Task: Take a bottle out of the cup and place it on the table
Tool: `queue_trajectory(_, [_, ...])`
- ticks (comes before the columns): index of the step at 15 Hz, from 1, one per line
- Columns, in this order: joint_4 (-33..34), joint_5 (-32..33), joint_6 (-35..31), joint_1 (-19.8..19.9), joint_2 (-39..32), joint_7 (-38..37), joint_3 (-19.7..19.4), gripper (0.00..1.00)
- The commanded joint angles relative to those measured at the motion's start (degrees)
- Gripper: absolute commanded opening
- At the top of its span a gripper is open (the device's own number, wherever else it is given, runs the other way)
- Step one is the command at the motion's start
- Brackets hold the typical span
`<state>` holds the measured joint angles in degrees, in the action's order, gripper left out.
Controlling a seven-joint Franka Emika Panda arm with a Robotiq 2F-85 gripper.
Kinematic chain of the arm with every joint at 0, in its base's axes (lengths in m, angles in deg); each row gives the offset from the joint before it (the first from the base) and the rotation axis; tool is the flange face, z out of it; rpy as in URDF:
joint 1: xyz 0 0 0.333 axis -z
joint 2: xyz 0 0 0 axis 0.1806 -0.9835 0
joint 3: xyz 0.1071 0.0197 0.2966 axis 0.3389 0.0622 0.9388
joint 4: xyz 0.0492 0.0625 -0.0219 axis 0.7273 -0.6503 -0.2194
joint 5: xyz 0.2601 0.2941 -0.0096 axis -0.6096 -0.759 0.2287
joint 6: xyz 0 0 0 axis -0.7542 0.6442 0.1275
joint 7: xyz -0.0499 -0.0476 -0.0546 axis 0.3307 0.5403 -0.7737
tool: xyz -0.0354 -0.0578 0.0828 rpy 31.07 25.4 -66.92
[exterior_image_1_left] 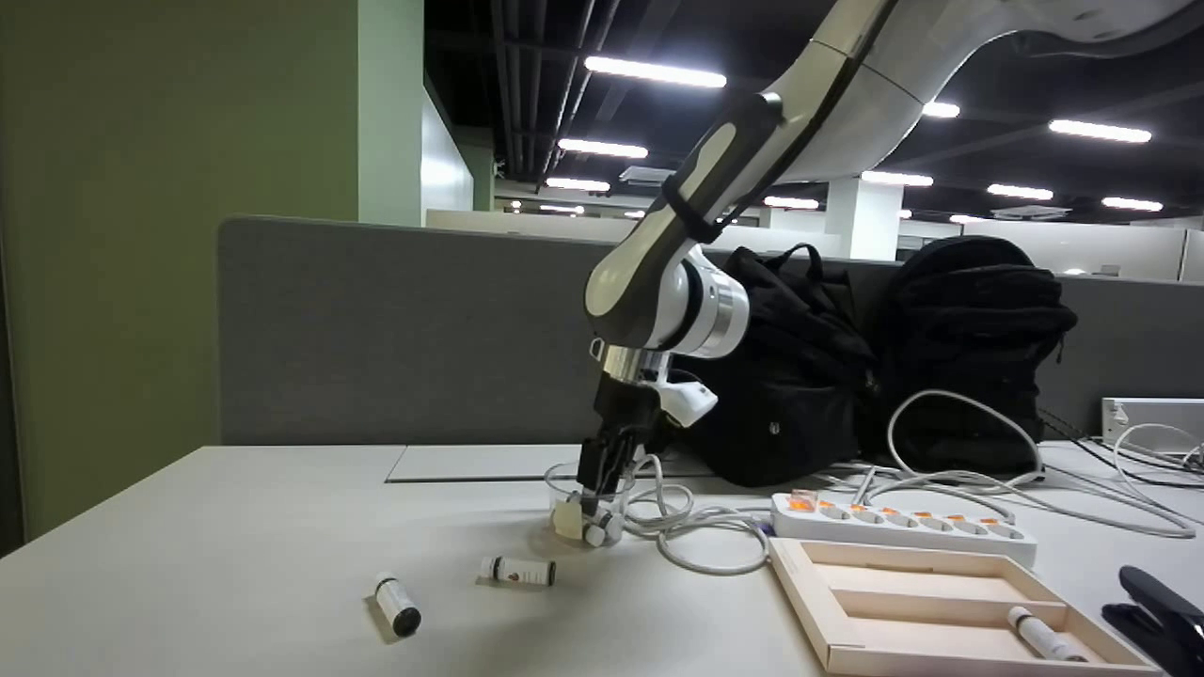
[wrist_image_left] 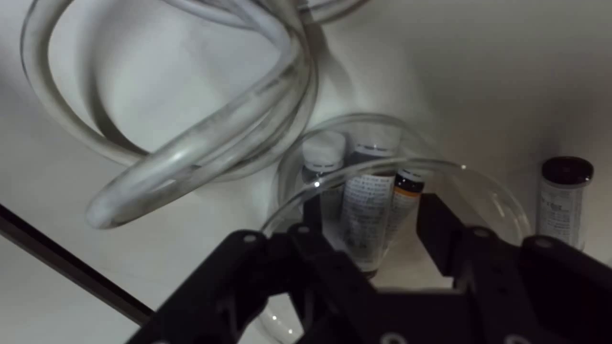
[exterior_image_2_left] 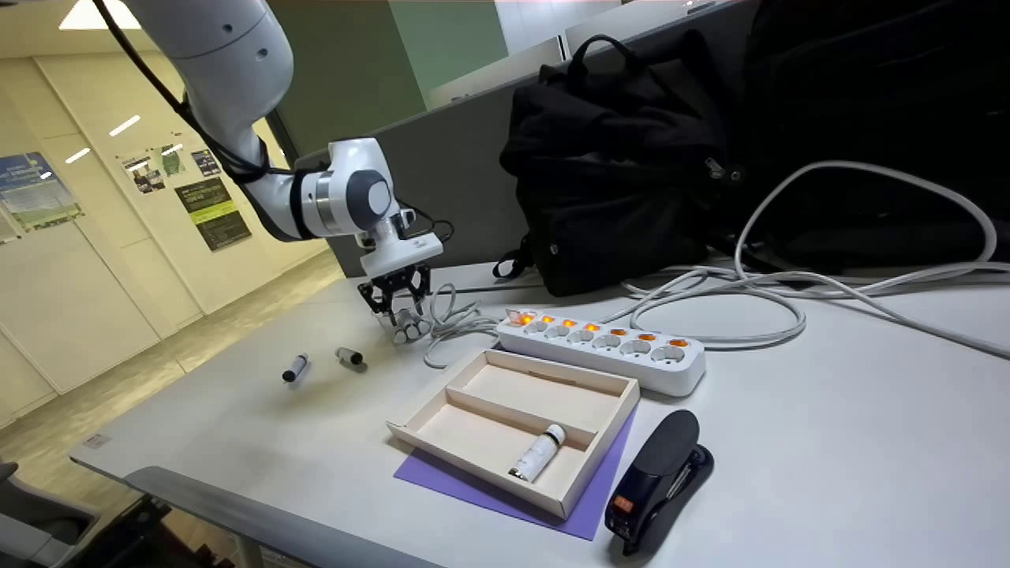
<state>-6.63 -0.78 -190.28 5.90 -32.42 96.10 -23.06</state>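
Observation:
The clear cup (exterior_image_1_left: pixel 555 484) stands on the pale table (exterior_image_1_left: pixel 235 527) with white-capped bottles leaning inside it. It also shows in an exterior view (exterior_image_2_left: pixel 388 323) and in the wrist view (wrist_image_left: pixel 499 191). My gripper (wrist_image_left: pixel 370 215) points down with its fingertips inside the cup; it also shows in both exterior views (exterior_image_1_left: pixel 594 503) (exterior_image_2_left: pixel 404 313). Its fingers are apart. A labelled bottle (wrist_image_left: pixel 366 210) lies between them, with an orange-banded bottle (wrist_image_left: pixel 404 196) near the right finger. Another bottle (wrist_image_left: pixel 324 150) is partly hidden by the left finger. I see no finger gripping a bottle.
Two dark-capped bottles (exterior_image_1_left: pixel 397 606) (exterior_image_1_left: pixel 519 571) lie on the table before the cup. White cable loops (exterior_image_1_left: pixel 696 527) lie close beside it. A power strip (exterior_image_2_left: pixel 600 347), a wooden tray (exterior_image_2_left: pixel 465 402) holding a bottle (exterior_image_2_left: pixel 539 452), a stapler (exterior_image_2_left: pixel 663 481) and black backpacks (exterior_image_1_left: pixel 781 376) stand around.

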Motion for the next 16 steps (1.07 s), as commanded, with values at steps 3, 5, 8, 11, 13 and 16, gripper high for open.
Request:
queue_trajectory(3, [2.22, 0.86, 1.28, -0.2, -1.77, -0.97, -0.01, 0.47])
queue_trajectory(5, [2.26, 0.83, 1.23, -0.22, -1.66, -1.0, 0.07, 0.38])
queue_trajectory(8, [2.33, 0.65, 1.15, 0.08, -1.28, -0.96, 0.21, 0.16])
queue_trajectory(11, [2.15, 0.41, 1.37, 0.26, -0.79, -1.02, 0.43, 0.01])
queue_trajectory(13, [2.1, 0.58, 1.4, -0.03, -0.59, -1.32, 0.15, 0.41])
queue_trajectory(16, [2.38, 1.0, 1.31, -0.65, -1.07, -1.64, -0.44, 0.43])
